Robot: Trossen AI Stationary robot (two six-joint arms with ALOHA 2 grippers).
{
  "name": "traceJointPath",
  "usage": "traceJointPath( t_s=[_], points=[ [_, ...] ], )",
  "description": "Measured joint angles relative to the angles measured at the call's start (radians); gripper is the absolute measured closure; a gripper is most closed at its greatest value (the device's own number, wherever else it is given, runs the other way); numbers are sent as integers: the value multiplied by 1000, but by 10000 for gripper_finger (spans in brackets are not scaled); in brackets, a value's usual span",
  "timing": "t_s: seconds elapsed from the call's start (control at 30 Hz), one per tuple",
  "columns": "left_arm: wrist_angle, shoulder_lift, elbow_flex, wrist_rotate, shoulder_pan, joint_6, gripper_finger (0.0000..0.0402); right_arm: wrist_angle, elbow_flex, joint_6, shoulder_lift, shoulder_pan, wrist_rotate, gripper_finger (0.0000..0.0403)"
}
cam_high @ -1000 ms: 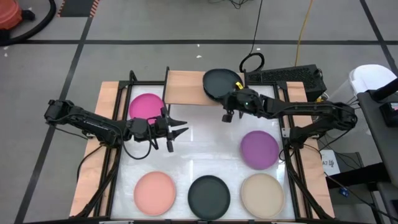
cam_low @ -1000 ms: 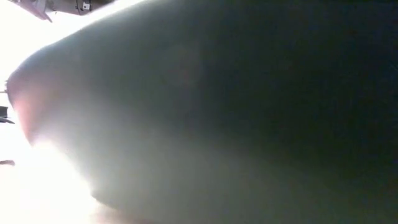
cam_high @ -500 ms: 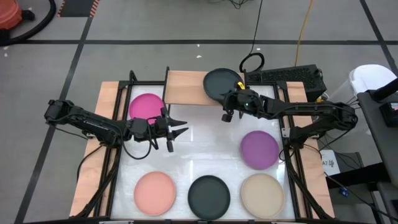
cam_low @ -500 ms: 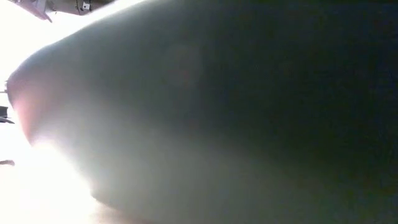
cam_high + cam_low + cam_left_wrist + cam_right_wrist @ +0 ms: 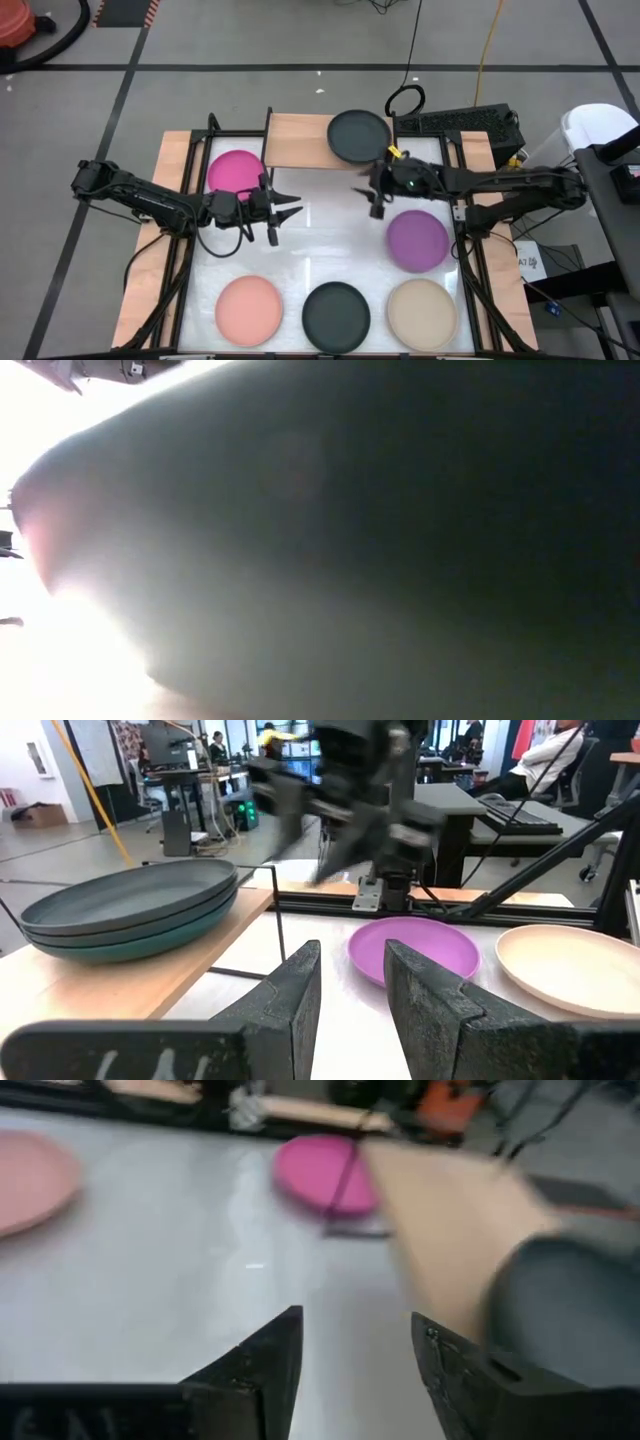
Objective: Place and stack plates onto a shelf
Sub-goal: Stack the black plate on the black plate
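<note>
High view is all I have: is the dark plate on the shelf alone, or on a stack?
Observer: On a stack. The left wrist view shows the dark plate lying on a teal plate on the shelf.
Operator: Is the right gripper empty?
Observer: Yes. The right wrist view shows the right gripper open, with nothing between its fingers.
Operator: Is the low view any use?
Observer: No, something close to that camera fills it.
</note>
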Motion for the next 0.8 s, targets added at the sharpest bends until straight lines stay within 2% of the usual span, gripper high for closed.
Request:
traceJointPath(
  t_s=[0.17,0.27,0.37,0.47,0.6,0.67,0.8],
  points=[
    [-5,0,0,0,0,-99,284,26,-163,117,-92,122,0,243],
    [-2,11,0,16,0,-139,284,140,-284,160,-148,177,3,243],
    [-6,48,10,91,-14,-182,284,311,-408,188,-194,214,3,243],
    [-100,114,98,133,-47,-194,284,471,-505,168,-235,231,4,243],
    [-358,237,262,135,-73,-220,284,614,-574,138,-293,234,6,243],
    [-445,301,331,156,-78,-245,284,634,-587,130,-325,233,6,243],
    [-471,428,433,219,-79,-292,284,623,-591,137,-374,233,2,243]
  ],
)
